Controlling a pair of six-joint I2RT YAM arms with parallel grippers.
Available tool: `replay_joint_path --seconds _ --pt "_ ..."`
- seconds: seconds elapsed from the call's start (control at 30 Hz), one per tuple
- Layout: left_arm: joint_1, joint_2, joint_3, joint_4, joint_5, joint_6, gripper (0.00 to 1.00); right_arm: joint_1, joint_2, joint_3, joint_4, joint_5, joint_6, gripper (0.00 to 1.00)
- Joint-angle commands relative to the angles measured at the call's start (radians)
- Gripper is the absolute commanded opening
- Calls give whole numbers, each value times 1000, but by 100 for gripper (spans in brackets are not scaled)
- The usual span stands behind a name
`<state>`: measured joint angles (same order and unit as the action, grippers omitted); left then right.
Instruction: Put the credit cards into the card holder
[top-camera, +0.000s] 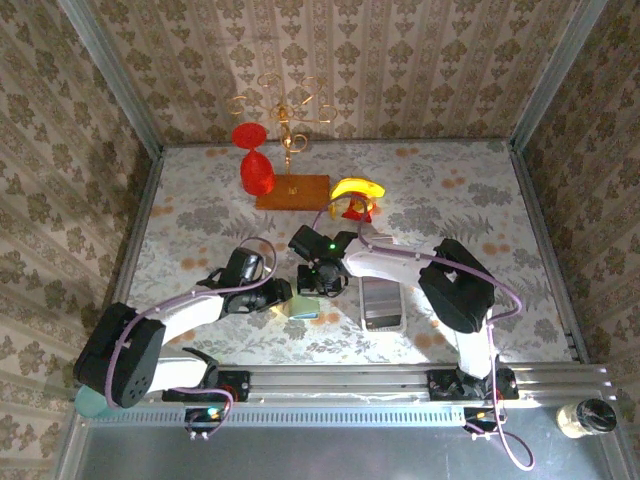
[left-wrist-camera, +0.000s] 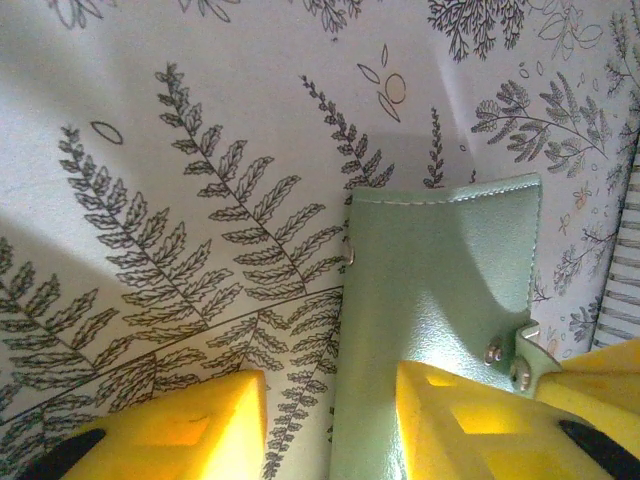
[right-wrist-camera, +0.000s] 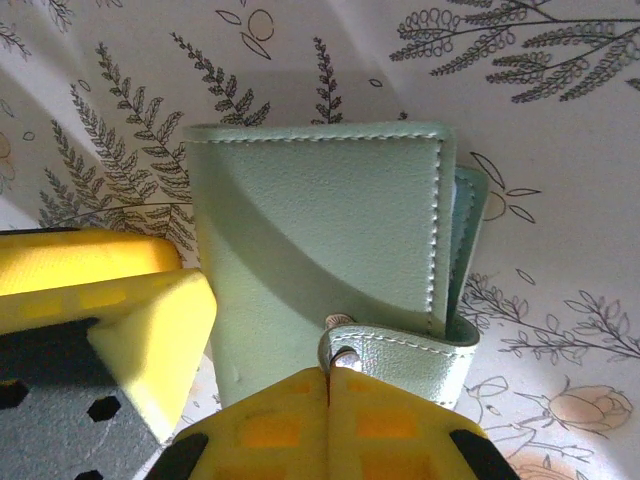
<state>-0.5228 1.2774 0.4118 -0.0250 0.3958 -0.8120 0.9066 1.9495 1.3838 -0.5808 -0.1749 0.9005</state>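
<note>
The card holder (top-camera: 300, 306) is a sage-green wallet lying flat on the patterned cloth between both arms. My left gripper (left-wrist-camera: 330, 400) is open and straddles the card holder's (left-wrist-camera: 440, 280) left edge. One of its fingers (left-wrist-camera: 460, 420) is over the wallet and the other is over the cloth. My right gripper (right-wrist-camera: 328, 385) is shut on the snap tab (right-wrist-camera: 400, 350) of the card holder (right-wrist-camera: 320, 230). A blue sliver of a credit card (top-camera: 304, 316) shows at the holder's near edge. A pale blue edge (right-wrist-camera: 466, 225) sits tucked under the flap.
A long white tray (top-camera: 380, 303) with a grey inside lies just right of the wallet. Farther back stand a red glass (top-camera: 257, 165), a gold stand on a wooden base (top-camera: 291, 190) and a banana (top-camera: 357, 188). Wallpapered walls close in three sides.
</note>
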Motion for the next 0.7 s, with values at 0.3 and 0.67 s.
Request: replay_joint_path --seconds 0.3,0.67 --pt "-54 65 4 79 78 -24 36 -4 52 38 -37 -7 13 0" --pt "-55 72 2 79 75 -26 36 -9 4 -11 17 13 42 0"
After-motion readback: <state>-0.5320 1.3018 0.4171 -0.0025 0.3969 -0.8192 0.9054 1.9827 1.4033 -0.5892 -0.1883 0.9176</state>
